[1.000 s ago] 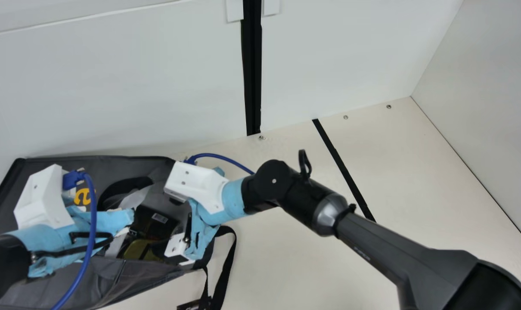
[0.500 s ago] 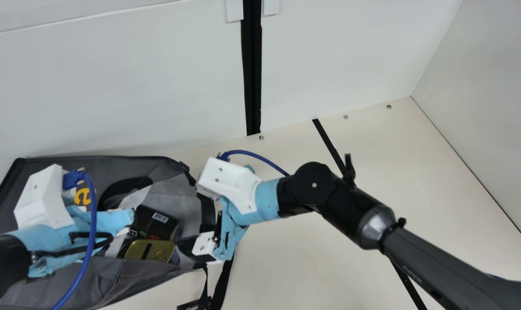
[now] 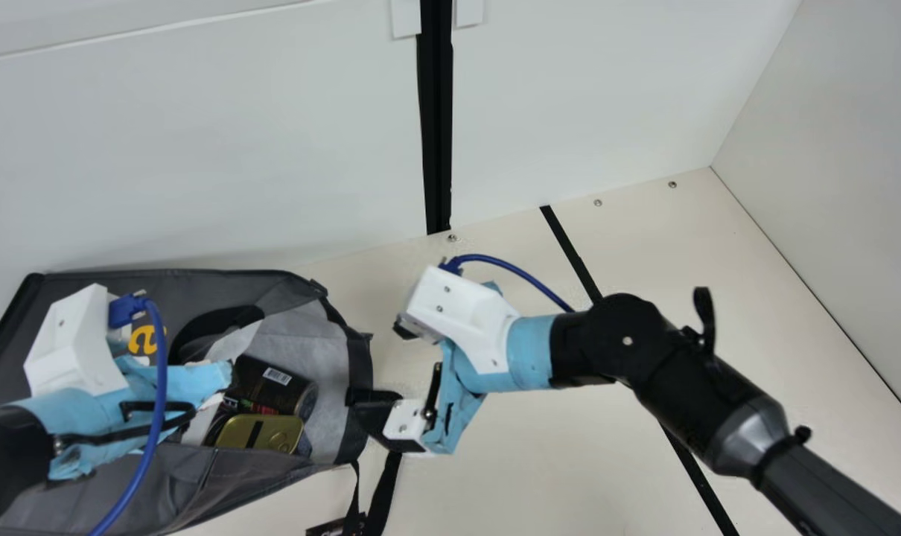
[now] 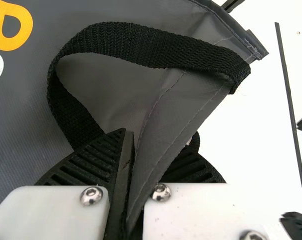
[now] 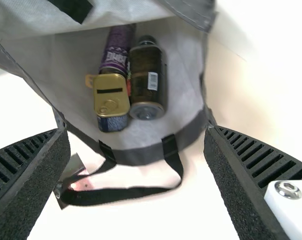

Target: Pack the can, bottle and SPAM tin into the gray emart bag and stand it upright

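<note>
Count so far: one gray emart bag (image 3: 257, 473), one purple can (image 5: 117, 52), one dark bottle (image 5: 147, 80), one gold-topped SPAM tin (image 5: 111, 100). Bag's flopped on its side on the table (image 3: 555, 461), mouth wide open, and all three are inside, the tin right beside the bottle. Two grippers: left one (image 3: 197, 381) has a fold of bag fabric pinched, right one (image 3: 387, 376) is by the mouth, fingers spread, nothing in them

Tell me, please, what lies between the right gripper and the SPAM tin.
In the main view, the pale lining and dark hem of the gray emart bag lie between the right gripper and the SPAM tin.
</note>
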`<state>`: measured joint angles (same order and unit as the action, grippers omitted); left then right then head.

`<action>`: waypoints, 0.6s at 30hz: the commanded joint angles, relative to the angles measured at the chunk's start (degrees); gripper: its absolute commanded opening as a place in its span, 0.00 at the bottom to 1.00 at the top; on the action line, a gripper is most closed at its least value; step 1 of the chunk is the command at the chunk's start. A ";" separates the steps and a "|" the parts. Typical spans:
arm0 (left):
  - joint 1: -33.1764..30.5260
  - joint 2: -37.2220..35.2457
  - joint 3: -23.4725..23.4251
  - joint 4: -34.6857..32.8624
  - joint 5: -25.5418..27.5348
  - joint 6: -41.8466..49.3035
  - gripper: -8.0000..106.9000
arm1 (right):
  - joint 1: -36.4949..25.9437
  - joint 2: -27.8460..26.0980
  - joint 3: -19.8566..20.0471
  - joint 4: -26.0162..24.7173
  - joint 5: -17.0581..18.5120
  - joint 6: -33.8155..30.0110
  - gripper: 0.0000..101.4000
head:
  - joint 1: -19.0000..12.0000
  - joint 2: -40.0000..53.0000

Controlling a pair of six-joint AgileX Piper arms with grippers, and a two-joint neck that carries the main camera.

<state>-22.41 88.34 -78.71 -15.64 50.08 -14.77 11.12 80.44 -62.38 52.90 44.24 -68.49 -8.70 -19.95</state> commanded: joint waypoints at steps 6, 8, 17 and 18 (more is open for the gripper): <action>0.00 0.00 0.00 0.00 0.00 0.00 0.00 | -3.11 -5.25 2.41 -2.35 0.37 2.60 0.94 | -1.30 -0.05; 0.00 0.00 0.00 0.00 0.00 0.00 0.00 | -3.92 -6.68 2.96 -3.39 0.41 3.67 0.94 | -1.30 -0.05; 0.00 0.00 0.00 0.00 0.00 0.00 0.00 | -7.34 -12.95 5.19 -9.56 0.53 8.47 0.94 | -1.30 -0.05; 0.00 0.00 0.00 0.00 0.00 0.00 0.00 | -7.88 -13.59 5.46 -10.37 0.59 9.06 0.94 | -1.30 -0.05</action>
<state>-22.41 88.34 -78.71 -15.64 50.08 -14.77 3.75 67.58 -57.05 43.85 44.93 -60.01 -8.70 -19.86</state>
